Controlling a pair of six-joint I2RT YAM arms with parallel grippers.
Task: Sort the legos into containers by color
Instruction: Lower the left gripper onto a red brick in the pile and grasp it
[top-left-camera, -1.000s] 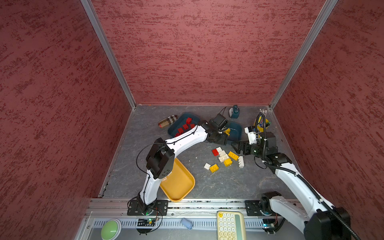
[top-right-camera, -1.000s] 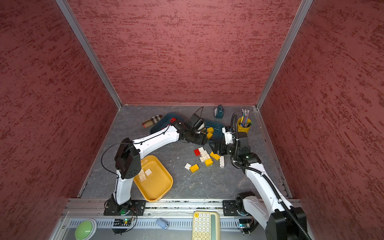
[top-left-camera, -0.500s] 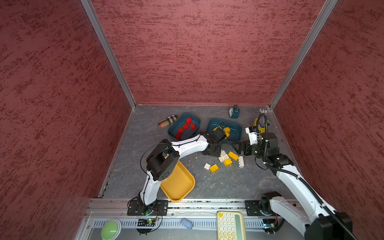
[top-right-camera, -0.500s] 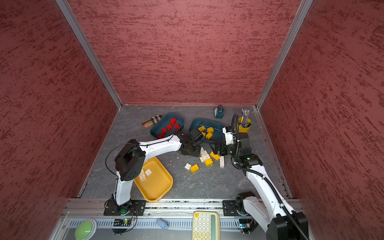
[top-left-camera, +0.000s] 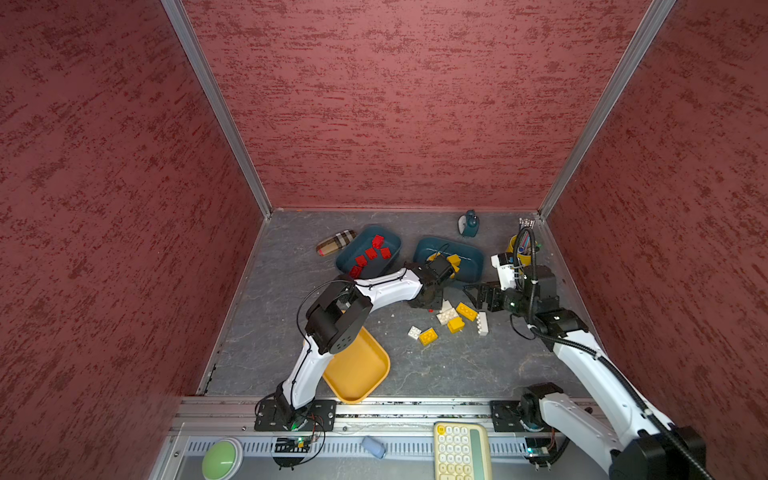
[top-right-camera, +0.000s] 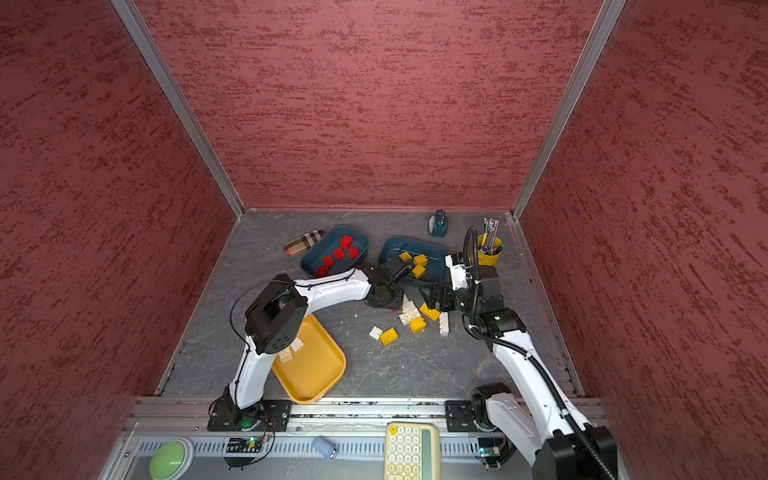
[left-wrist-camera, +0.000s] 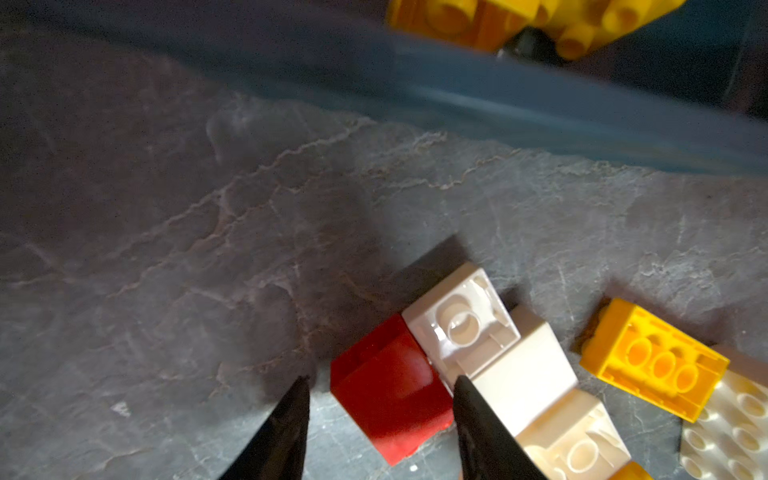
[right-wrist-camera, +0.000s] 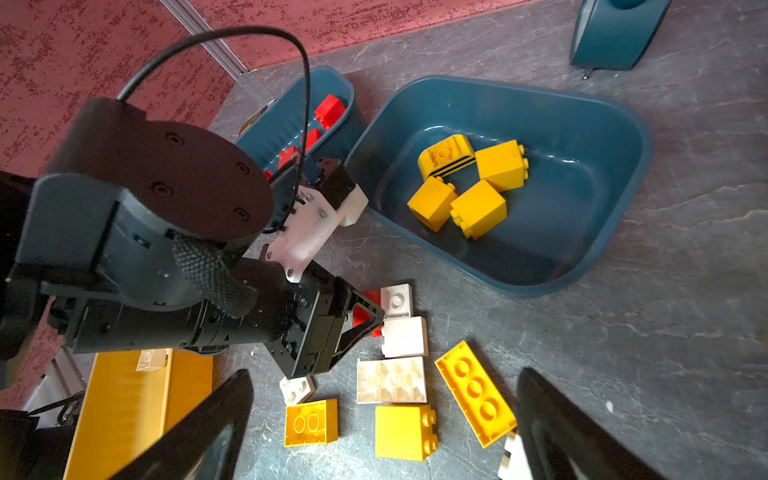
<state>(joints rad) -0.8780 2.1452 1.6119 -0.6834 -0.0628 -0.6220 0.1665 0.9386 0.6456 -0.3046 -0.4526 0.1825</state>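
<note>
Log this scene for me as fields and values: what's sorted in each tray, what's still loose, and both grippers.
sorted red: five red bricks in a teal tray
sorted yellow: four yellow bricks in the other teal tray
sorted white: two white bricks visible in the mustard tray
unsorted on table: three loose yellow bricks, several loose white bricks, one loose red brick
left gripper: open, straddling the loose red brick
right gripper: open, empty, above the loose bricks
</note>
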